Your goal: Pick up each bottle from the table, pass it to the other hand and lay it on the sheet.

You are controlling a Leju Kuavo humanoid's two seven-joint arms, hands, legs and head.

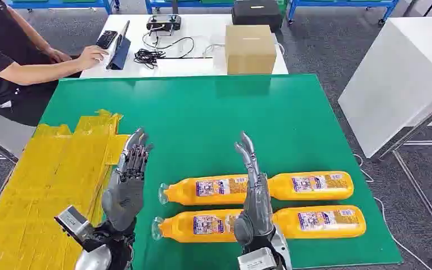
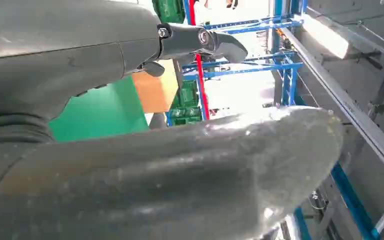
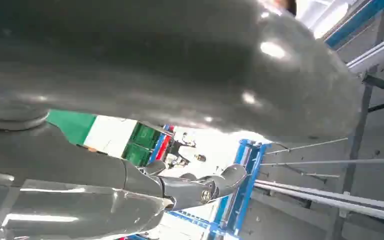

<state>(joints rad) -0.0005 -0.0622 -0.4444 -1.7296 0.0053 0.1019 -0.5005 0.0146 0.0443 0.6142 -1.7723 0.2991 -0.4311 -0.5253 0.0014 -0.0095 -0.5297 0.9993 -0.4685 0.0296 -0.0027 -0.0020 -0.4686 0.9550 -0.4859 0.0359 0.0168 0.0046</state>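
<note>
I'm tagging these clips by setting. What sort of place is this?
Probably a robot lab or workshop, not a home: a green test table with a taped yellow sheet, blue metal racking behind, and a person at a white desk with cables and a controller.

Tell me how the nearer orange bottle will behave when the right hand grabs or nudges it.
The nearer bottle lies on its side on the green mat, so a nudge will probably roll it. It looks full, likely heavy. Its glossy surface may slip in the right hand.
</note>
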